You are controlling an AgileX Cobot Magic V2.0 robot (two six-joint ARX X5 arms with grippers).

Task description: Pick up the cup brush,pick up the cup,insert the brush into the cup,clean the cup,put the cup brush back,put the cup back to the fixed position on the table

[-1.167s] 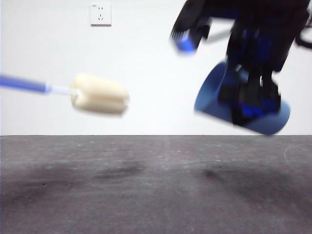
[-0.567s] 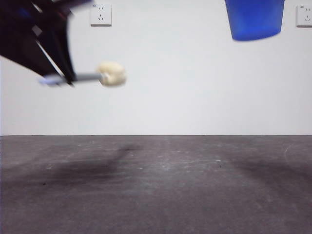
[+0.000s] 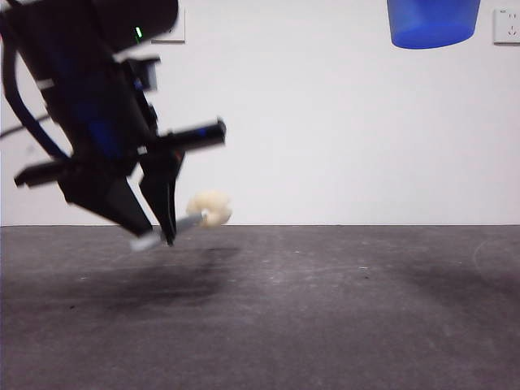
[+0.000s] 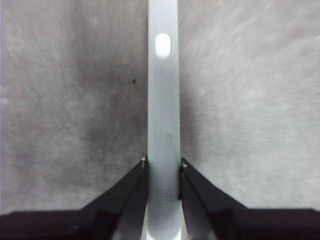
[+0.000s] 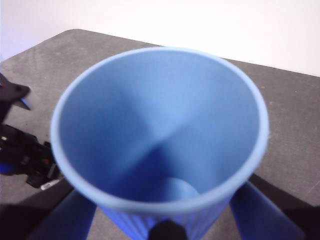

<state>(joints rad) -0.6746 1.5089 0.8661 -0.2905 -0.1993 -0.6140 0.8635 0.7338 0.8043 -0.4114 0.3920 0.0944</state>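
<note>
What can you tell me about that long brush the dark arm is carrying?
The cup brush has a long, flat pale grey handle with an oval hole near one end, and a rounded cream sponge head. The left gripper clamps the handle between its black jaws. It hangs low, tilted, just above the table, apparently not touching it.

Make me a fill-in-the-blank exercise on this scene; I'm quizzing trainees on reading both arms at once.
1. The left end effector is shut on the handle of the cup ____.
2. The right end effector holds the cup, whose colour is ____.
3. In the front view, the sponge head hangs low over the ____.
4. In the front view, the cup is at the ____ edge of the picture.

Missing words: brush; blue; table; top
</note>
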